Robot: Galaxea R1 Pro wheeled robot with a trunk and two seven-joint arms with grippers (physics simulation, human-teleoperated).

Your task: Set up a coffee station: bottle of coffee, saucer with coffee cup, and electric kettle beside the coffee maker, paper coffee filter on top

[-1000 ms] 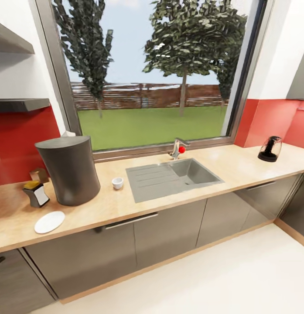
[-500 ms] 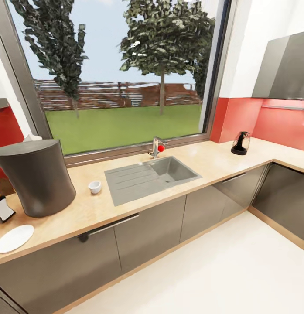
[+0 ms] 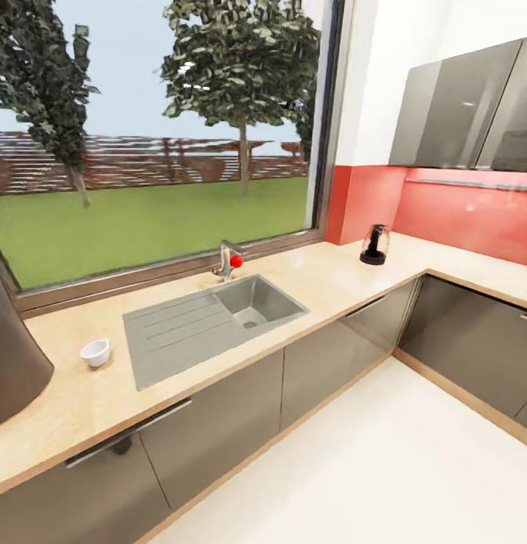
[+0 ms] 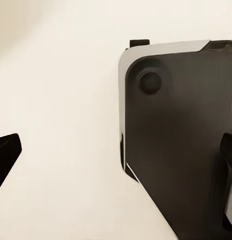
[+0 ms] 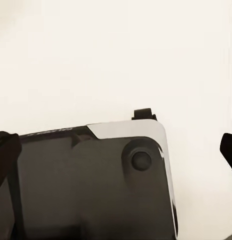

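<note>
One coffee maker [image 3: 10, 355] stands on the kitchen countertop [image 3: 323, 276] at its left end, cut by the picture's edge. One coffee cup [image 3: 95, 352] sits just beside it, between it and the single sink [image 3: 210, 321], nearer the front edge than the window. One electric kettle [image 3: 375, 245] stands well apart, near the countertop's far right corner against the red wall. One faucet [image 3: 227, 261] with a red knob rises behind the sink. The left gripper [image 4: 116, 165] and the right gripper [image 5: 116, 150] each hang over pale floor and the robot's dark base, fingertips spread wide with nothing between them.
</note>
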